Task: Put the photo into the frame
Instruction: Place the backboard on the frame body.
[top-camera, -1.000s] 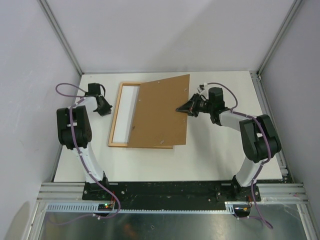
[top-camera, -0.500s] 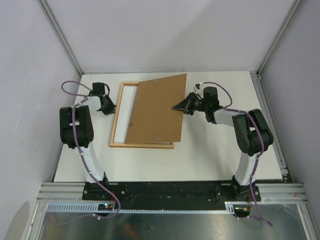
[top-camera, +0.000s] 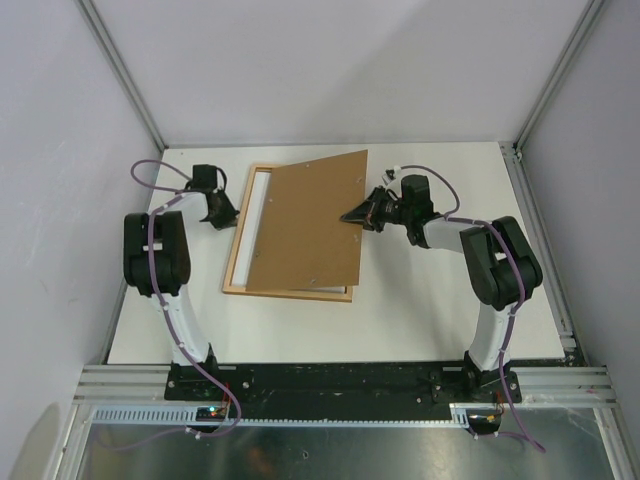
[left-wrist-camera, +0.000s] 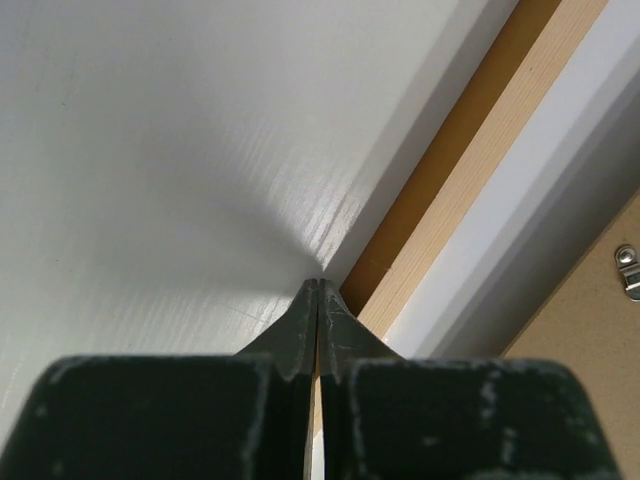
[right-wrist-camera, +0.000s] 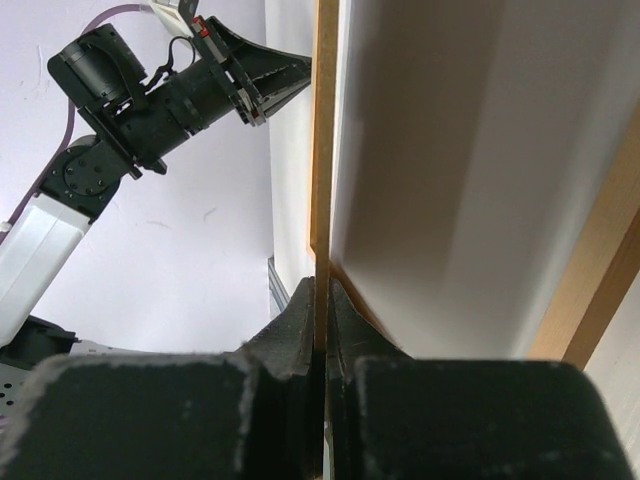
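- Frame (top-camera: 238, 232): flat on the table (top-camera: 430, 310), light wood face up, between the two arms and nearer the left one.
- Board (top-camera: 305, 225): plain brown, over most of the frame and skewed to it, far right corner past the frame's far rail. Left rail, near rail and a narrow white strip (top-camera: 258, 205) inside the left rail uncovered.
- Small metal clip (left-wrist-camera: 628, 270) on the board's upper face, seen from the left wrist.
- Right gripper (top-camera: 350, 215): pinching the board's right edge, fingers (right-wrist-camera: 300, 310) tight on either side of the thin sheet, which is seen edge-on from the right wrist.
- Board's right side raised off the frame there; one frame rail visible below it in the right wrist view.
- Left gripper (left-wrist-camera: 318, 290): pressed together with nothing between, tip down at the table just beside the outer side of the frame's left rail. Cannot tell whether touching the rail.
- Photo: print side seen in no view; cannot tell whether lying under the board.
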